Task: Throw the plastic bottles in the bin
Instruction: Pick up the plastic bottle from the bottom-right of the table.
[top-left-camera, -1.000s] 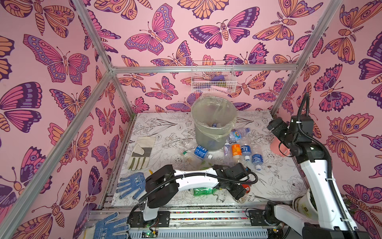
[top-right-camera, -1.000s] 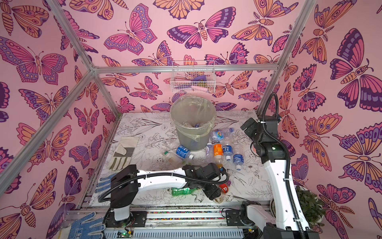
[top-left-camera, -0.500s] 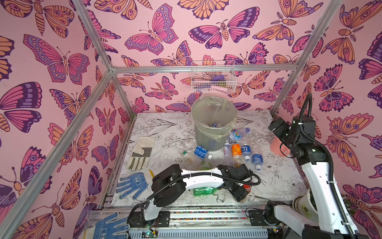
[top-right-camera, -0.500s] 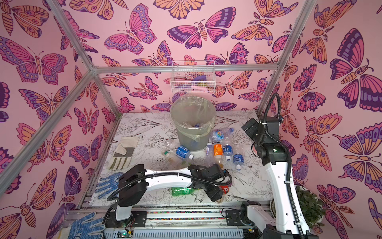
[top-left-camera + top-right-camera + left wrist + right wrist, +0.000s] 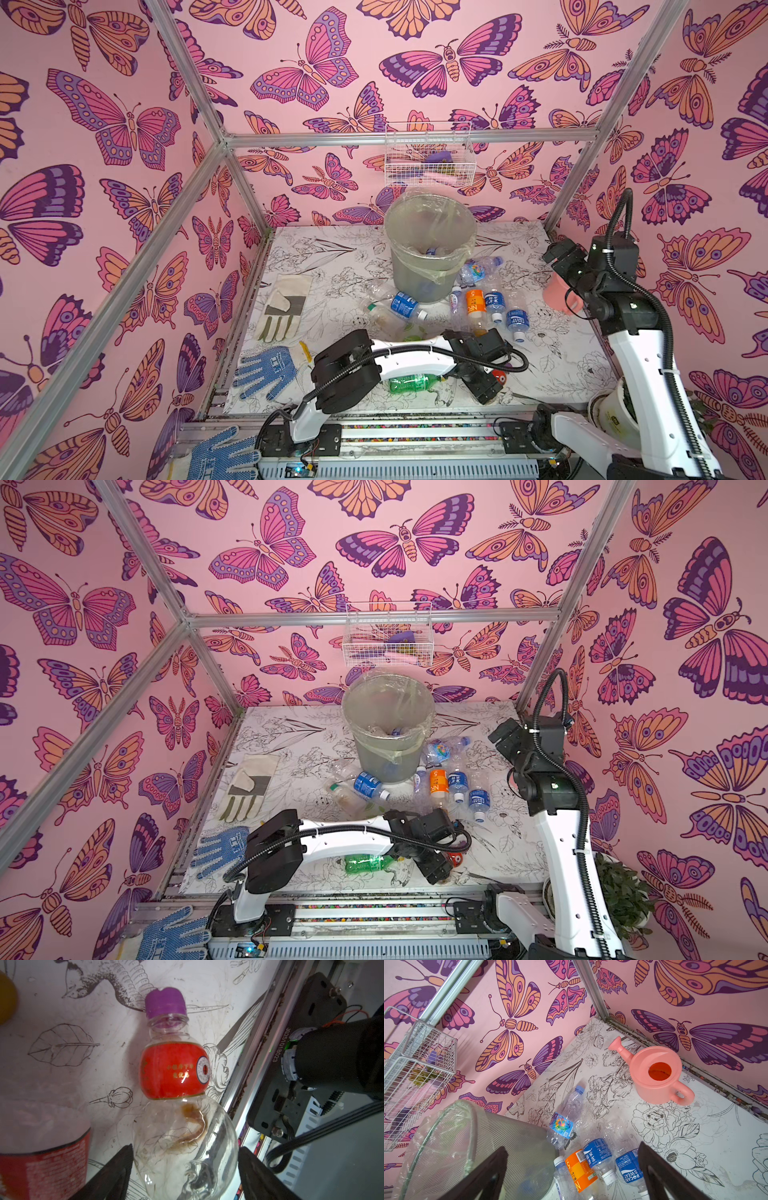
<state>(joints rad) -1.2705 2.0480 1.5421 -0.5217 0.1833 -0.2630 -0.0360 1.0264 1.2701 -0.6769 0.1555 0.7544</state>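
Most of the bottles lie outside the bin: nearest me, my left fingers (image 5: 116, 1172) straddle the base of a red-labelled bottle (image 5: 174, 1072) lying on the surface (image 5: 552, 365), though I cannot tell if they grip it, with a green bottle (image 5: 409, 383) beside. Farther on, several more crowd against the bin (image 5: 415, 274), which holds only a few, and my right fingers (image 5: 481, 1174) hang wide and empty above them.
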